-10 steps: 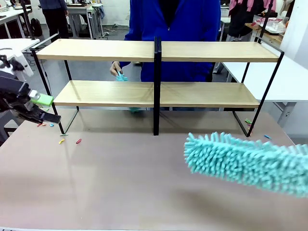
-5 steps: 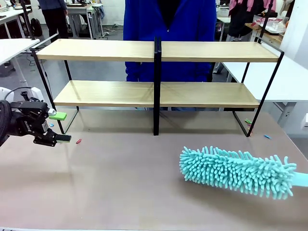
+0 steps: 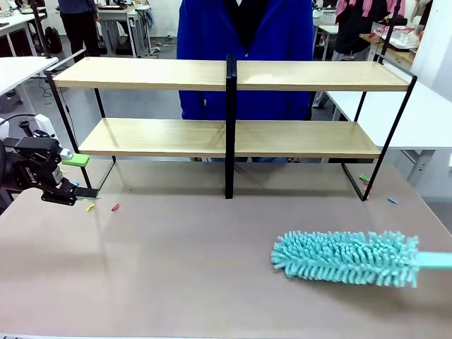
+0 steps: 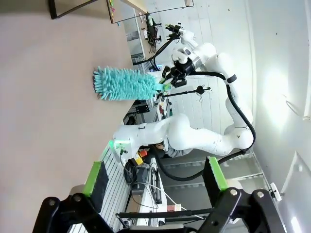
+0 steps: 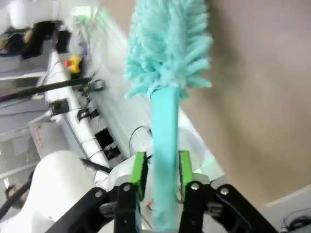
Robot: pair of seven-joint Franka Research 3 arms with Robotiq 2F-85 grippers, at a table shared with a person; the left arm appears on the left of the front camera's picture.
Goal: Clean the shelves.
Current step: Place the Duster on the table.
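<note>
The shelves (image 3: 233, 138) stand across the far half of the table, two light wooden boards on a black frame. A teal fluffy duster (image 3: 346, 258) is in the air above the tabletop at the front right, its handle running off the right edge. In the right wrist view my right gripper (image 5: 161, 167) straddles the duster's handle (image 5: 164, 131), open, with a thin gap at the pads. My left gripper (image 3: 78, 176) hovers by the shelves' left leg, open and empty. The left wrist view shows the duster (image 4: 124, 83) in the air above the table beyond its wide-apart green pads (image 4: 95, 179).
A person in a blue coat (image 3: 244, 56) stands right behind the shelves. Small coloured scraps (image 3: 115, 207) lie on the table near the left leg, and a few more (image 3: 392, 200) near the right leg. White tables (image 3: 424, 120) flank both sides.
The duster came lower above the tabletop and my right jaws loosened around its handle. My left gripper shifted slightly. The person's hand left the lower shelf.
</note>
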